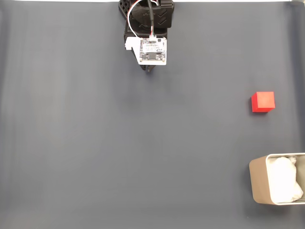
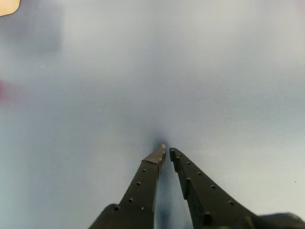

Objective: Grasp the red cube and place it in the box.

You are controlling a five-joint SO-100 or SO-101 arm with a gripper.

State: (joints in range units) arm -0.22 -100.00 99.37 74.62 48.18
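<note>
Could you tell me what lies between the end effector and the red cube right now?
Nothing: the fixed view shows bare grey mat between the end effector and the red cube.

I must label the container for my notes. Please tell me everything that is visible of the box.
In the fixed view, the box stands at the lower right corner, partly cut off by the picture's edge. It is beige-grey, with thin walls and rounded corners, open on top, and holds crumpled white lining. It rests upright on the dark mat, apart from the red cube above it.

In the fixed view, the red cube (image 1: 263,101) sits near the worktop's (image 1: 119,152) right edge. The box (image 1: 278,179) occupies the bottom-right corner, apart from the cube. The arm (image 1: 148,33) stands at the top edge.
</note>
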